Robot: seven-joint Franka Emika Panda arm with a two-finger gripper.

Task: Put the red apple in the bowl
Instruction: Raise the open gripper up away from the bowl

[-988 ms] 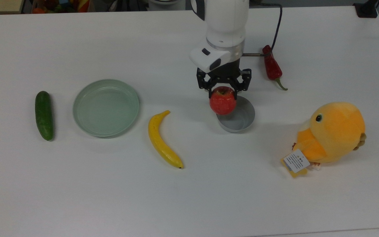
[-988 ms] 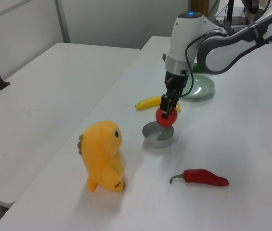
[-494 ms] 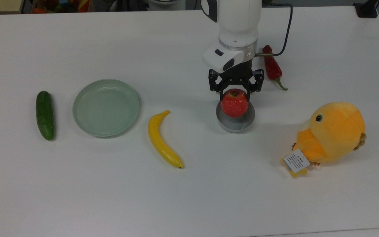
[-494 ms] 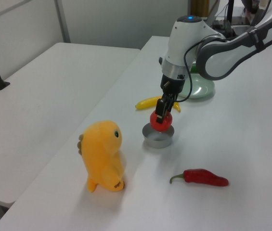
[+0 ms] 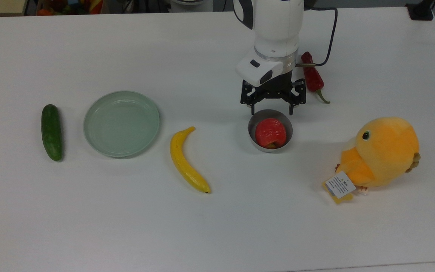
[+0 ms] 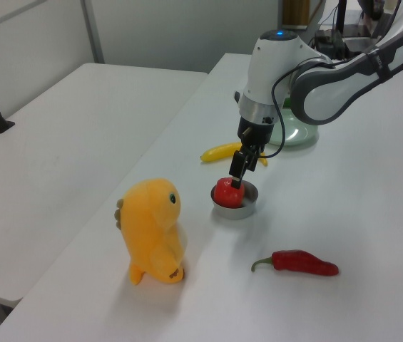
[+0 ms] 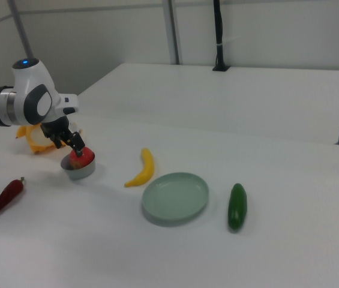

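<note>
The red apple (image 5: 270, 133) is seen resting inside the grey bowl (image 5: 252, 138) on a white table (image 5: 217, 226), while the gripper (image 5: 272, 110) is held just above the bowl's rim with fingers spread apart, gripping nothing.

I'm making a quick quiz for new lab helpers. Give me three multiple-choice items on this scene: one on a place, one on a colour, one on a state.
1. Where is the apple?
A. On the plate
B. In the bowl
C. Beside the banana

2. What colour is the plate?
A. Pale green
B. Yellow
C. Red

3. How is the gripper?
A. Shut on the apple
B. Shut on the chili
C. Open, holding nothing

Answers:
1. B: the apple sits inside the bowl.
2. A: the plate is pale green; the banana is the yellow thing.
3. C: the gripper hangs over the bowl's far rim in the top view, fingers spread and apart from the apple.
</note>
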